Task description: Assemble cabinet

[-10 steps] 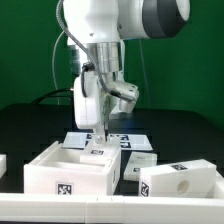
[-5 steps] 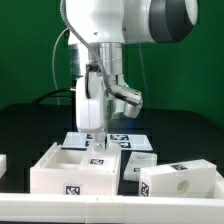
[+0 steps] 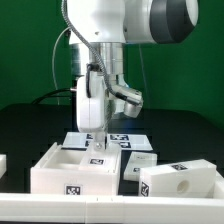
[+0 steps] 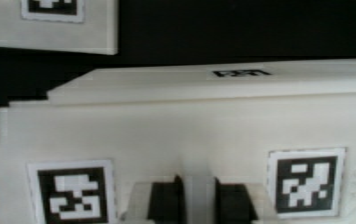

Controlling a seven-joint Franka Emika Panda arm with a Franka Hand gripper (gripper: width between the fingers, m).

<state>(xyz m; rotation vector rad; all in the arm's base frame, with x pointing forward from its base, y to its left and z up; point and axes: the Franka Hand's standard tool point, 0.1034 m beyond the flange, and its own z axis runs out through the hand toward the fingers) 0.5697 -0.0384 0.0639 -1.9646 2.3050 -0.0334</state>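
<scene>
Green cloth (image 3: pixel 30 60) hangs behind a black desk (image 3: pixel 25 125). Toward the exterior view's left, close to the desk's front, sits the cabinet body (image 3: pixel 70 172). It is a white open-topped box with one marker tag on its near face.

The pincer (image 3: pixel 98 142) stands on a tagged piece set in the box with its jaws all but together. In the wrist view the two dark fingers (image 4: pixel 157 203) appear to nip a thin ridge on that piece, with a tag on either side of them. I judge this a grip on the ridge, though the contact itself is blurred.

Against a second ago, the arm (image 3: pixel 105 25) has swung its upper links a little, and the pincer's tip has shifted too, the box with it. Over the last half second the pincer still stirs a little, but the box lies where it lay. That looks like a grasp already in use, so shifting the body is probably the step in hand. With only one piece set in the body, assembly seems early.

- **Cabinet pieces:** four are plainly in view, the body with a tagged piece set in it, a second piece (image 3: pixel 185 183) and a small tagged block between them. The second piece has a round hole and sits toward the exterior view's right, near the body but apart.
- **Other things:** there is one marker board (image 3: pixel 132 139) behind the body, one arm and one pincer.
- **Unclear:** a white sliver (image 3: pixel 3 163) at the left edge is too cut off to identify.
</scene>
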